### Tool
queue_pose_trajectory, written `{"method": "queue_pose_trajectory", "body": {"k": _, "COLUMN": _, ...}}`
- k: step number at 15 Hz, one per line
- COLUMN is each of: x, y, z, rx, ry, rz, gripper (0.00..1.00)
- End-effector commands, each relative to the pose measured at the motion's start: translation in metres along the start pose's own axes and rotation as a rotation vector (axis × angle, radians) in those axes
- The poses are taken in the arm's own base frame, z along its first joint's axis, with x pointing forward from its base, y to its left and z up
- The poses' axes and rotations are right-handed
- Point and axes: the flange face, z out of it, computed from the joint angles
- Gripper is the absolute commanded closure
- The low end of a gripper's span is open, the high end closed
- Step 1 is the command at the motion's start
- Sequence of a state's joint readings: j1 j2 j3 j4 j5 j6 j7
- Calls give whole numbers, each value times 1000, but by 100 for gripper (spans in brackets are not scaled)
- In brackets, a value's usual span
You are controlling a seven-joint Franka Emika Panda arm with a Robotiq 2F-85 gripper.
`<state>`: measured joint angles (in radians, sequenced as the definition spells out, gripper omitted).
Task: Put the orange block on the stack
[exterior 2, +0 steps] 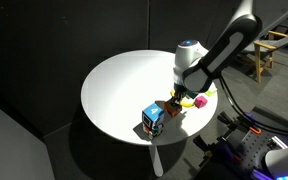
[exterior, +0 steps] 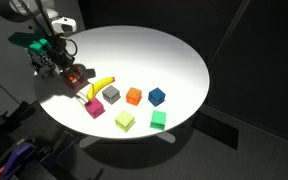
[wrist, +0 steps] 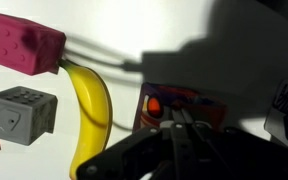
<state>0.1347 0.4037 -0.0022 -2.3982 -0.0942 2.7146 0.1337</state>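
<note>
Wrist view shows the orange block lying on the table just beside the banana, on the side away from the grey cube. I judge it rigid and light, with flat faces that are not slippery. A good hold is on two opposite side faces, at half height. The gripper hangs over the block with its fingers seemingly pressed together, holding nothing. Whether they touch the top, I cannot tell. The stack stands farther from the banana, beyond the block.
</note>
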Motion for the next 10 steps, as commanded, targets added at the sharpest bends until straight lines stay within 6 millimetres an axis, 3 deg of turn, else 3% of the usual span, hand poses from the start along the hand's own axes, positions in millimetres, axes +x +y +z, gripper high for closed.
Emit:
{"method": "queue_pose_trajectory", "body": {"k": 1, "x": 1, "y": -4, "z": -24, "rx": -6, "ry": -3, "rz": -6, "gripper": 97}}
{"method": "queue_pose_trajectory", "body": {"k": 10, "x": 4, "y": -20, "z": -71, "rx": -6, "ry": 43, "rz": -31, "gripper": 98}}
